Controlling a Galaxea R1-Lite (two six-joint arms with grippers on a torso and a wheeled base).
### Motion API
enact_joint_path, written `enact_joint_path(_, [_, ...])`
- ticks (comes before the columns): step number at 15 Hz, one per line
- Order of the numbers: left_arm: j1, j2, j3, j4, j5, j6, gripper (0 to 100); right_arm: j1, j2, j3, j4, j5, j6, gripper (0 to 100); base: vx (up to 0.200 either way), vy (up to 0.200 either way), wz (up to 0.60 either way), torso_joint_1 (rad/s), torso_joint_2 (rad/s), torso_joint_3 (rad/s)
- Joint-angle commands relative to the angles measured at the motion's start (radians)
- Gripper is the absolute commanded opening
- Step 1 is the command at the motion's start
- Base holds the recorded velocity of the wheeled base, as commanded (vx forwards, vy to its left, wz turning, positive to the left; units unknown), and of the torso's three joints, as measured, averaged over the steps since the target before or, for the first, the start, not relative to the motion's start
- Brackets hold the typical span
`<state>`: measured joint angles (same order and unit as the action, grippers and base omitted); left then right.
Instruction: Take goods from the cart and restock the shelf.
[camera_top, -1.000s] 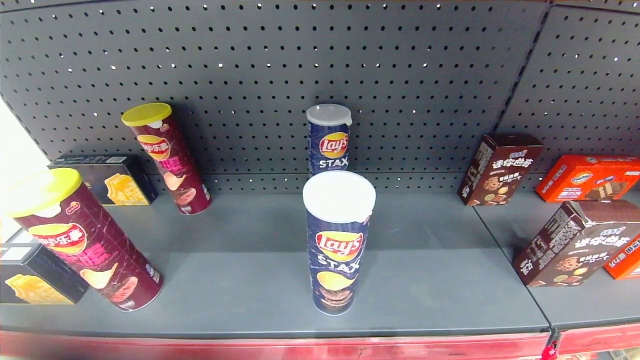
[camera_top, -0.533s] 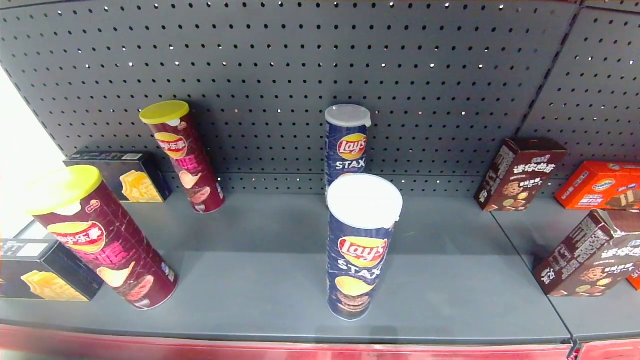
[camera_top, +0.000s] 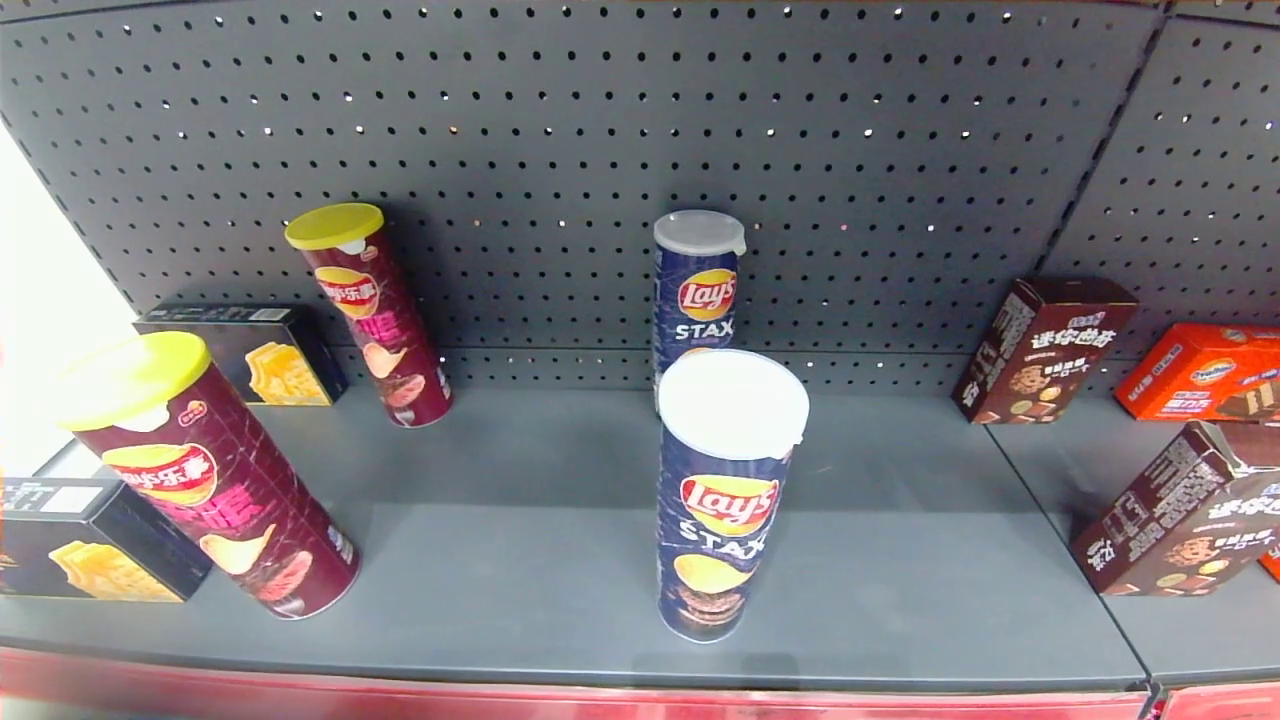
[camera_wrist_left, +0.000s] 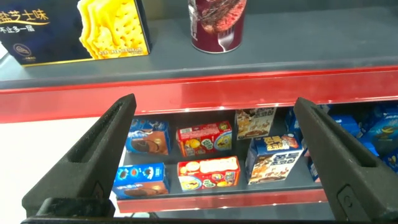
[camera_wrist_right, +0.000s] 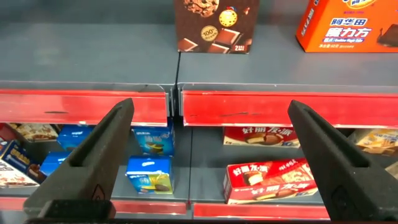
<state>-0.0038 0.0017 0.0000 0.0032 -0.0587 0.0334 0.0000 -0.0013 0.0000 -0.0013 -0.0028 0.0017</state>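
At centre frame in the head view, the front blue can stands upright near the front of the shelf, with the rear blue can directly behind it against the pegboard. Tall and narrow, the front one would probably topple if new stock were pushed past it. The left claw and right claw are spread wide, holding nothing, facing the red shelf lip. The maroon cans at lower left and the brown boxes at right crowd the sides.

Front blue can and rear blue can: round red-yellow logo over white lettering. Near maroon can, brown box, black box: Chinese characters; orange box: small oval logo.
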Motion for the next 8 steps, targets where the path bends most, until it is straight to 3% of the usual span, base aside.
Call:
enact_joint_path(1, [0.001, 0.001, 0.000, 0.000, 0.000, -0.001, 100, 0.000, 0.001, 0.000, 0.000, 0.000, 0.000, 100, 0.000, 0.000, 0.00, 0.000, 0.00, 0.000])
enact_joint_path(8, [0.001, 0.000, 0.000, 0.000, -0.001, 0.000, 100, 0.000, 0.001, 0.000, 0.000, 0.000, 0.000, 100, 0.000, 0.000, 0.00, 0.000, 0.00, 0.000])
